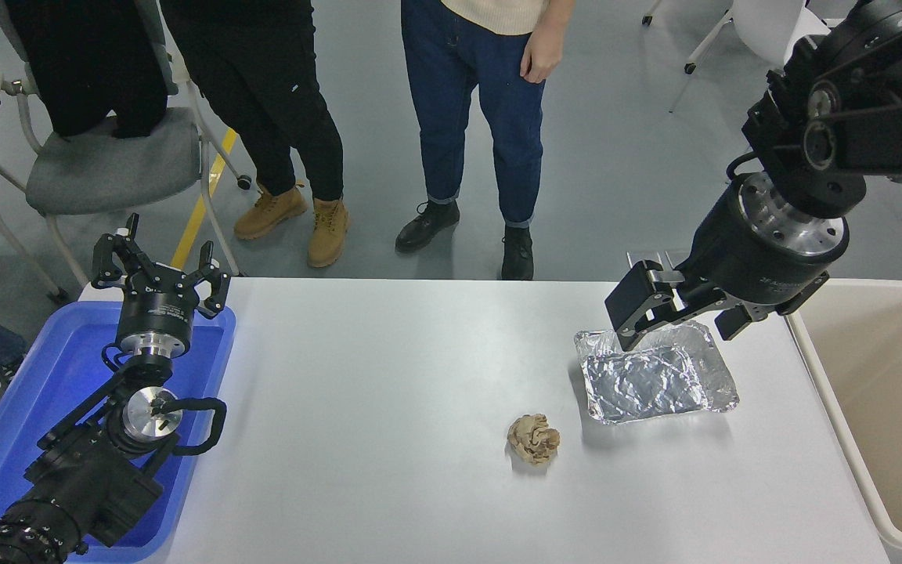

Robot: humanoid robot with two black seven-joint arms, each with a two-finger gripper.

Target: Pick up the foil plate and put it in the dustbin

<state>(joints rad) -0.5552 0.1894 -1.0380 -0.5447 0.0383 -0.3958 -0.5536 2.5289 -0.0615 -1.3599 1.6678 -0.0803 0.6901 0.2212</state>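
The foil plate is a shiny silver crinkled tray lying flat on the white table, right of middle. My right gripper hangs open high above the plate's far edge, one finger over its far left corner, the other over its far right side. It holds nothing. The dustbin is a large beige bin with a pale rim at the table's right side, its inside bare. My left gripper is parked open over a blue tray at the lower left.
A small crumpled tan paper ball lies on the table in front of and left of the plate. A blue plastic tray sits at the left edge. Two people stand at the far side, beside a grey chair.
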